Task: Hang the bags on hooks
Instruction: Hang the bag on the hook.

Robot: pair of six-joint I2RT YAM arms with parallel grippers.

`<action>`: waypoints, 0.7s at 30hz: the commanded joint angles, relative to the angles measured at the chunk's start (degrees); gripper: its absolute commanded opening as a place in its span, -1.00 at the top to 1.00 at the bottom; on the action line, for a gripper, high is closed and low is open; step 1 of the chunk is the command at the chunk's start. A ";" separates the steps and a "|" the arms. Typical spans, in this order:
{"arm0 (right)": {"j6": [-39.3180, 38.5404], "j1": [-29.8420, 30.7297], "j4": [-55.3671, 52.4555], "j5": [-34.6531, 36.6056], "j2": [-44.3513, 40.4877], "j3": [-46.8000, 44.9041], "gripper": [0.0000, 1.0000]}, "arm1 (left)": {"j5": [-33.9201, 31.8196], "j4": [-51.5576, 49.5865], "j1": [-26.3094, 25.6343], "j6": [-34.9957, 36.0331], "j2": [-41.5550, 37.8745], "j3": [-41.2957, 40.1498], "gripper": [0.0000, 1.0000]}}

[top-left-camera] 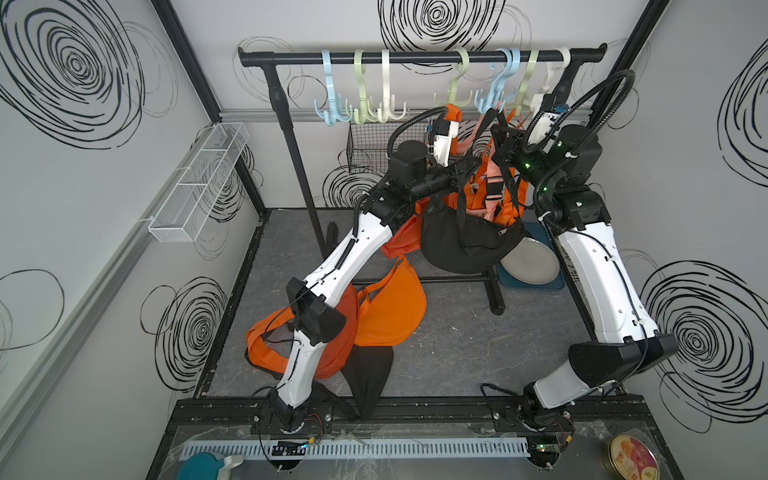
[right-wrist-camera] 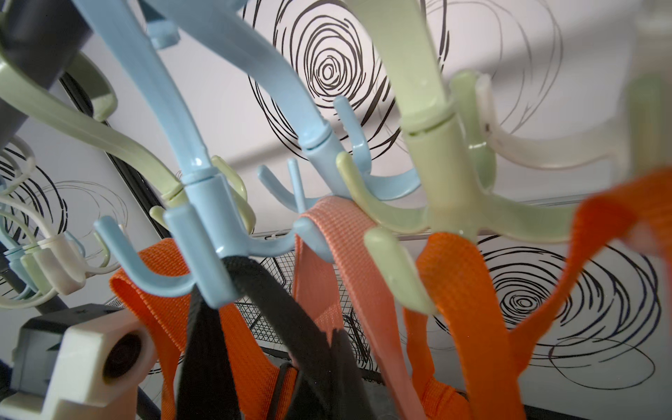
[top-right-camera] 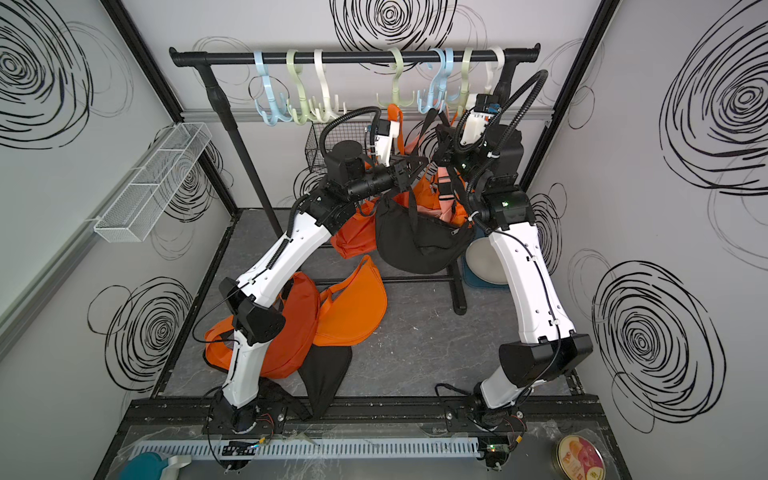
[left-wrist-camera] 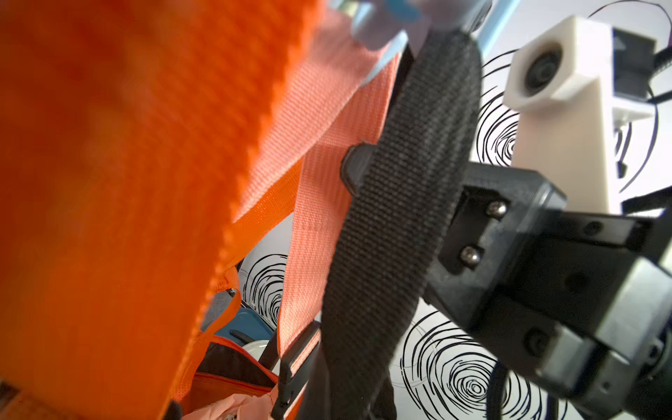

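Top views both show the left arm (top-left-camera: 345, 262) crossing the orange bags (top-left-camera: 390, 309) that lie on the floor in front of the rail (top-left-camera: 415, 57), so parts of them are hidden. Under the rail's right half, the left gripper (top-left-camera: 471, 164) has its jaws together. Its tips are lost against dark webbing, and I cannot tell whether anything is caught between them.

Just below it the black bag (top-left-camera: 465, 245) hangs below the rail, clear of the floor. It is a soft, sagging half-moon pouch with a small metal zip pull near its right end. In the right wrist view its strap (right-wrist-camera: 254, 291) loops over a prong of a blue hook (right-wrist-camera: 203, 218), and both runs drop out of frame. Further right, a pink strap (right-wrist-camera: 327, 247) and an orange strap (right-wrist-camera: 462, 291) hang from neighbouring prongs, their bags mostly cut off.

The right gripper (top-left-camera: 500, 135), below the rail's right end, is closed. In the left wrist view the strap lies across one finger (left-wrist-camera: 354, 171), but whether it is pinched or only resting there is unclear.
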 commanded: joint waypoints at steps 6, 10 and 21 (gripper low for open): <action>-0.07 -0.36 -0.93 0.03 -3.30 -2.58 0.89 | 0.38 0.84 1.36 2.81 -4.23 -4.98 0.59; -0.46 -0.45 -0.02 0.70 -5.57 -5.04 0.61 | -0.43 0.04 2.53 4.95 -8.99 -11.47 -0.21; -1.31 -0.45 2.19 4.46 -14.46 -12.08 -0.20 | -3.66 -1.79 -1.32 22.18 -23.91 -24.54 -0.99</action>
